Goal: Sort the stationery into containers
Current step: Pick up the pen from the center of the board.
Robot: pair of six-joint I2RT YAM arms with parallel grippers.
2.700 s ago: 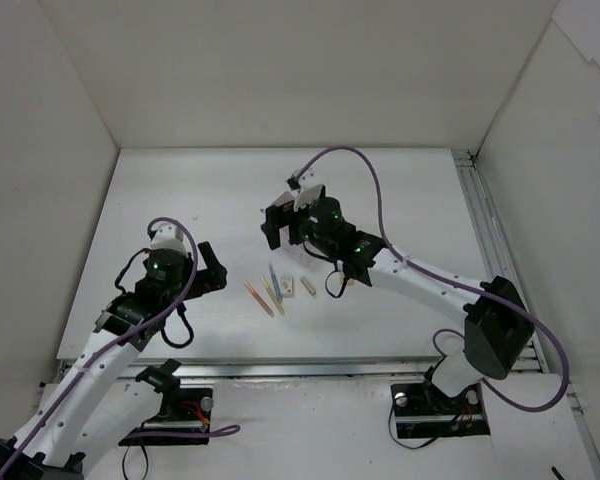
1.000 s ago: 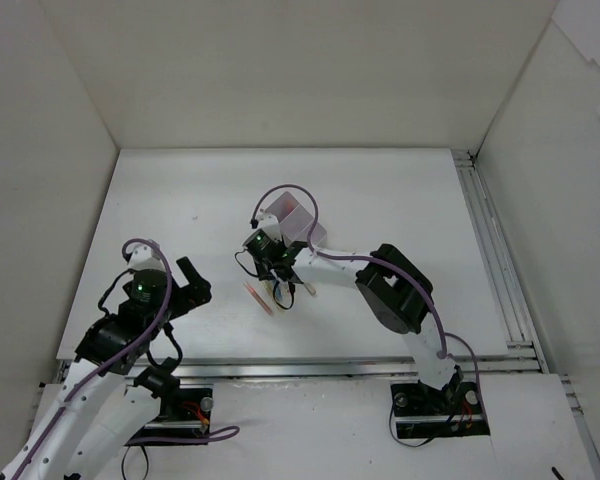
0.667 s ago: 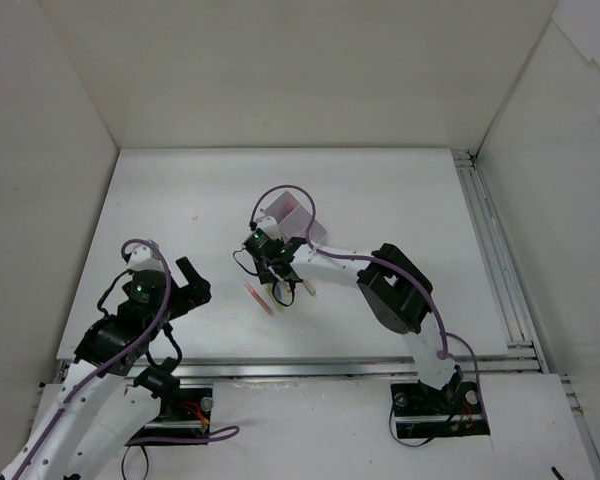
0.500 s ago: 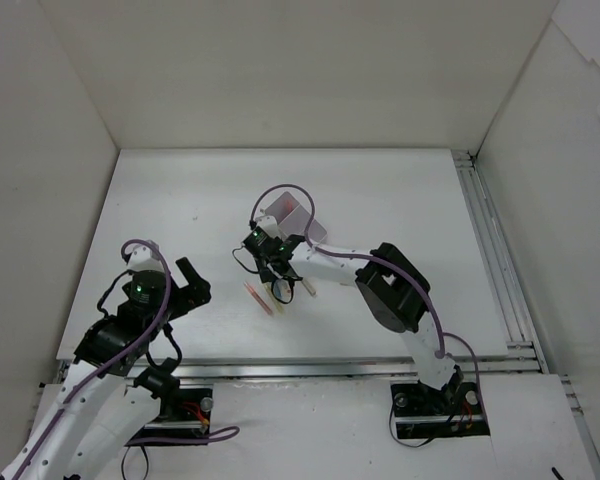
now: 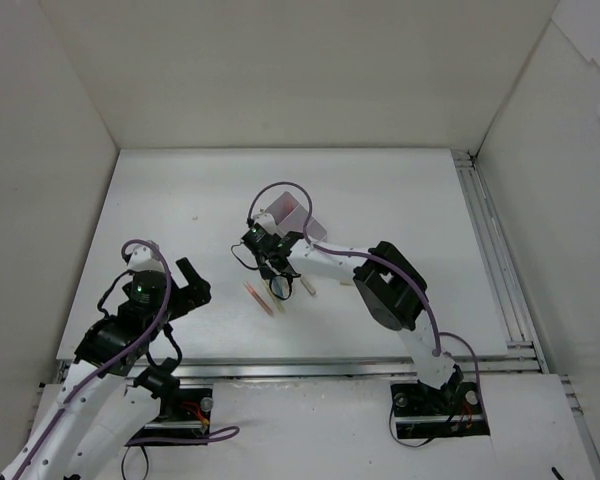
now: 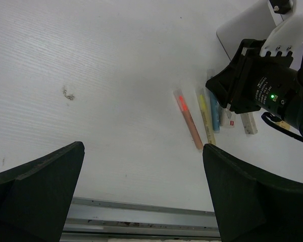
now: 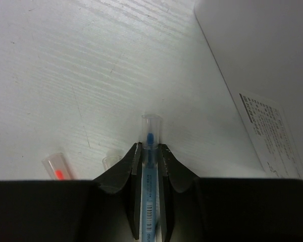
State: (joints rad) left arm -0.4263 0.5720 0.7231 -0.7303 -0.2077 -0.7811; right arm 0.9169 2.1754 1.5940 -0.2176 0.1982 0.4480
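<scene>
The blue pen (image 7: 149, 196) was pinched tight between the right fingers (image 7: 122, 171), near the box (image 7: 262, 60). The left fingers (image 6: 38, 194) were spread wide, with nothing held.

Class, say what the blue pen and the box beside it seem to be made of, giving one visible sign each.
The blue pen looks like clear glossy plastic: its see-through cap shows the blue tip inside. The box is probably smooth, pale plastic with a dull finish; a printed label is stuck on it.
</scene>
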